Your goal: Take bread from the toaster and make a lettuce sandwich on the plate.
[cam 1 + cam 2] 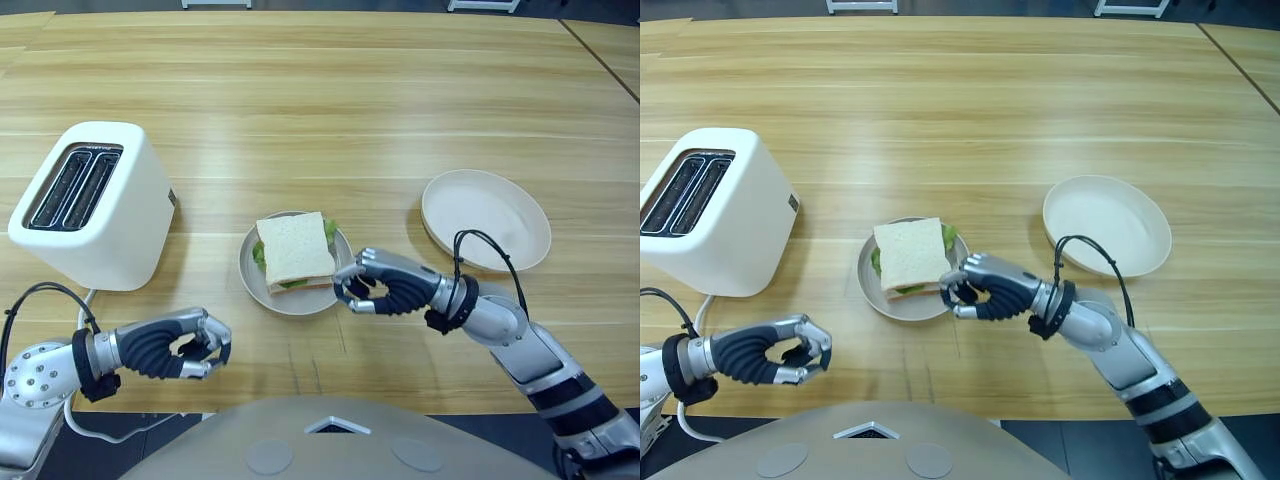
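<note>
A white toaster [92, 203] stands at the left with both slots dark and no bread showing in them. On the grey plate [257, 282] in the middle lies a sandwich [294, 250]: white bread on top, green lettuce poking out at the edges. My right hand [385, 283] hovers just right of the plate, fingers curled, its fingertips close to the sandwich's lower right corner; I cannot tell whether they touch it. My left hand [178, 345] hovers near the table's front edge below the toaster, fingers curled on nothing.
A cream bowl [486, 218] sits to the right of the plate, behind my right forearm. The toaster's white cable [88, 296] runs down toward the front edge by my left arm. Bare wooden table stretches behind the objects.
</note>
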Controlling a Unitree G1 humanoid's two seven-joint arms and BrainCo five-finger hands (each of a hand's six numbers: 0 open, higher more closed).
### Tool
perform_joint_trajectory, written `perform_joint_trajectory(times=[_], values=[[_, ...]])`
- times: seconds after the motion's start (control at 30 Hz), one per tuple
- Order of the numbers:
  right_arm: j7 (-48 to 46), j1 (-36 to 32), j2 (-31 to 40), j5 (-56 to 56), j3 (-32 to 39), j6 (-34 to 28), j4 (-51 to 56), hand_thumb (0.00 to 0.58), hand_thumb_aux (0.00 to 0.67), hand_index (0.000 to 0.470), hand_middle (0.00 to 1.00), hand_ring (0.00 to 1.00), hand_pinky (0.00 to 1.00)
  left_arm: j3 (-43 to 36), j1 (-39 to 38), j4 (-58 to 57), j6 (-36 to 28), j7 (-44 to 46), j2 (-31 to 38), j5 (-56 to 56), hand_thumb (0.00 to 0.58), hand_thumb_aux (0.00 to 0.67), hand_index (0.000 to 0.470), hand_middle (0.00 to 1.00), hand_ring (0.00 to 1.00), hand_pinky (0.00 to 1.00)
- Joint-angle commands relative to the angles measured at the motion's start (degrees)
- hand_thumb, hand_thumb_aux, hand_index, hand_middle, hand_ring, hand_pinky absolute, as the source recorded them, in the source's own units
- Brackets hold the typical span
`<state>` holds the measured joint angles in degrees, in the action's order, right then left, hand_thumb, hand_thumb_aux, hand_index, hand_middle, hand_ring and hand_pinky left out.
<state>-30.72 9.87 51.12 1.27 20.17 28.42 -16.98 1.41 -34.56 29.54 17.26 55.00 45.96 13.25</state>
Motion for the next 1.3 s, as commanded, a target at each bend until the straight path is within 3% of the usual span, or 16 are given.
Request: perform_joint_trajectory(times=[0.03, 0.23, 0.47, 0.63, 0.8, 1.13, 1.23, 1.3], values=[[-9.15, 4.55, 5.51, 3.24, 0.29, -2.91, -2.56, 0.58, 0.67, 0.47, 1.0, 1.0, 1.0, -4.75, 1.91, -4.95, -0.14, 3.41, 0.73, -1.17, 0.58, 0.67, 0.47, 1.0, 1.0, 1.0], [-13.84, 2.41, 0.92, -6.52, 5.17, -4.37, 2.35, 0.58, 0.67, 0.47, 1.0, 1.0, 1.0, -11.94, 9.33, -17.39, -0.38, 1.8, -2.27, -9.66, 0.58, 0.67, 0.47, 1.0, 1.0, 1.0], [-8.41, -3.63, -8.37, -21.74, 9.58, 0.11, 13.89, 0.58, 0.67, 0.47, 1.0, 1.0, 1.0, -17.29, 19.69, -29.28, 1.61, -6.12, -8.03, -20.03, 0.58, 0.67, 0.47, 1.0, 1.0, 1.0], [7.06, -10.97, -14.41, -36.79, 9.02, 0.92, 23.28, 0.58, 0.67, 0.47, 1.0, 1.0, 1.0, -19.09, 25.89, -35.19, 1.24, -17.77, -14.4, -27.54, 0.58, 0.67, 0.47, 1.0, 1.0, 1.0], [25.89, -19.35, -20.28, -51.23, 10.79, -3.46, 33.74, 0.58, 0.67, 0.47, 1.0, 1.0, 1.0, -20.28, 32.36, -44.35, 0.27, -29.34, -20.02, -33.57, 0.58, 0.67, 0.47, 1.0, 1.0, 1.0], [50.23, -34.3, -33.83, -56.41, 10.94, -13.16, 54.06, 0.58, 0.67, 0.47, 1.0, 1.0, 1.0, -19.4, 52.7, -67.94, 3.13, -55.44, -29.61, -40.61, 0.58, 0.67, 0.47, 1.0, 1.0, 1.0], [57.76, -36.25, -35.78, -55.36, 9.25, -14.28, 54.63, 0.58, 0.67, 0.47, 1.0, 1.0, 1.0, -16.6, 53.61, -65.22, 7.22, -64.25, -29.91, -40.76, 0.58, 0.67, 0.47, 1.0, 1.0, 1.0], [63.25, -35.97, -35.87, -54.53, 7.24, -14.45, 51.84, 0.58, 0.67, 0.47, 1.0, 1.0, 1.0, -13.33, 50.78, -57.03, 8.61, -69.67, -29.11, -41.11, 0.58, 0.67, 0.47, 1.0, 1.0, 1.0]])
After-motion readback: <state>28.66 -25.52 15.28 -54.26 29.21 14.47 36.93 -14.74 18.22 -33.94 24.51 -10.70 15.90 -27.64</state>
